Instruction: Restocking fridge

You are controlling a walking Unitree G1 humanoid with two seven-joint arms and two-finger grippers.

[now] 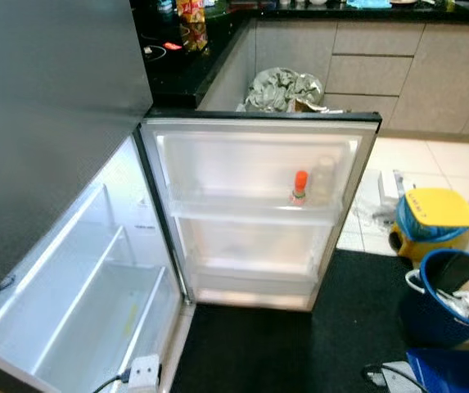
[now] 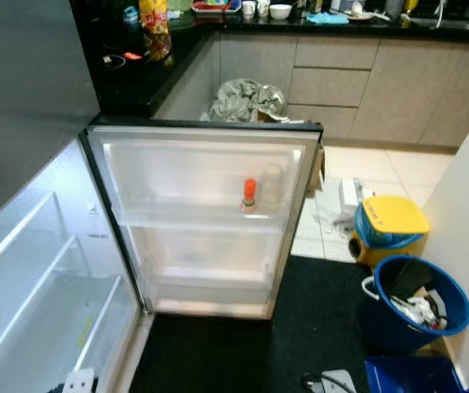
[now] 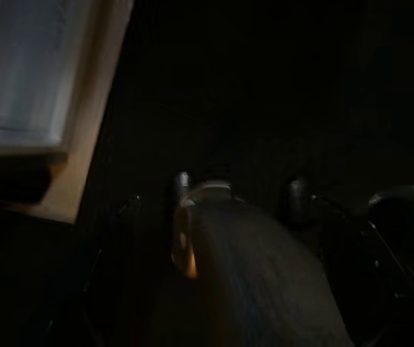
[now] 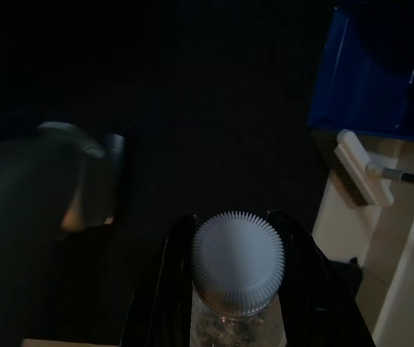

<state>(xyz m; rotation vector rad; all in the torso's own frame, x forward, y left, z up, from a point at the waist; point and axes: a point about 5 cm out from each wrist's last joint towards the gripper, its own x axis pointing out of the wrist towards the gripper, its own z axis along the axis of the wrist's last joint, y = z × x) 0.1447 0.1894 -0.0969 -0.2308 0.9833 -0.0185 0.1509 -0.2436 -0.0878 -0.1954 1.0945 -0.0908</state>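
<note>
The fridge stands open, with its door [image 1: 259, 155] swung wide toward me and bare white shelves [image 1: 95, 286] inside at my left. A small orange-capped bottle [image 1: 299, 187] stands on the door's upper rack [image 1: 250, 214], beside a clear bottle [image 1: 324, 178]. In the right wrist view my right gripper [image 4: 237, 230] is shut on a clear bottle with a ribbed white cap [image 4: 238, 264], a black finger [image 4: 169, 260] on each side of its neck. The left wrist view is very dark; a pale fridge edge [image 3: 19, 79] can be made out.
A black mat [image 1: 299, 344] lies in front of the fridge. A blue bucket [image 1: 451, 299] full of items and a yellow-lidded container [image 1: 435, 214] stand at the right. A white part of my left arm shows by the fridge's base. Counters and cabinets [image 1: 373, 65] run behind.
</note>
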